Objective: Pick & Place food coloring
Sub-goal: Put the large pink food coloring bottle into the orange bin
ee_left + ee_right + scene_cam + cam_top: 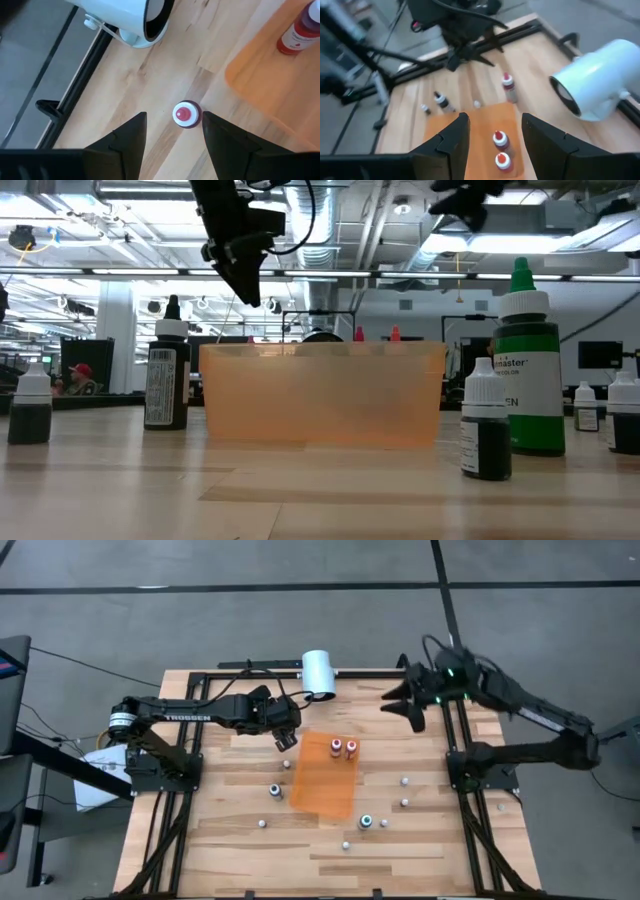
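A wooden worktop holds an orange tray with two red-topped food coloring bottles standing in it. About eight more bottles seem scattered around the tray, though some show only as pale dots from above. A white cylinder lies at the far edge. The left tool hangs open and empty directly above one red-capped bottle beside the tray. The right tool is raised, open and empty. The low view shows a green bottle.
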Robot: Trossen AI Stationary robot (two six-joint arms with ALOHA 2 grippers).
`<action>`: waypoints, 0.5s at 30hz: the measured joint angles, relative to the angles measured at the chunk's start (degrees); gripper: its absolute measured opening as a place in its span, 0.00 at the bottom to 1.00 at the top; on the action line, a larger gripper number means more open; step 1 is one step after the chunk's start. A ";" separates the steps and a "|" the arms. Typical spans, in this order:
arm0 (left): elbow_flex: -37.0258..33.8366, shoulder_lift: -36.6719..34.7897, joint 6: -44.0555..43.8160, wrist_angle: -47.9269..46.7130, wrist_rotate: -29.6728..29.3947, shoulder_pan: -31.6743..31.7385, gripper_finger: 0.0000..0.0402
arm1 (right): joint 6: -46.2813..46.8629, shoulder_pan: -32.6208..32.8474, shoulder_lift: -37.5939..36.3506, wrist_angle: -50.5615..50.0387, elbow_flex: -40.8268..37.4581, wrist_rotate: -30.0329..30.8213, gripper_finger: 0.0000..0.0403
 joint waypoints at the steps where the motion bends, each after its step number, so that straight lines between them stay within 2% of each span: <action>1: 0.00 -0.02 0.31 0.00 0.46 0.00 0.46 | 1.70 1.42 -2.50 1.84 -3.00 3.20 0.42; 8: 0.00 -0.02 1.17 0.02 3.13 0.00 0.46 | 8.44 12.42 -16.27 13.16 -20.21 23.88 0.41; 15: 0.00 -0.04 2.46 0.02 3.92 0.01 0.47 | 12.04 20.87 -24.86 18.45 -31.80 37.99 0.42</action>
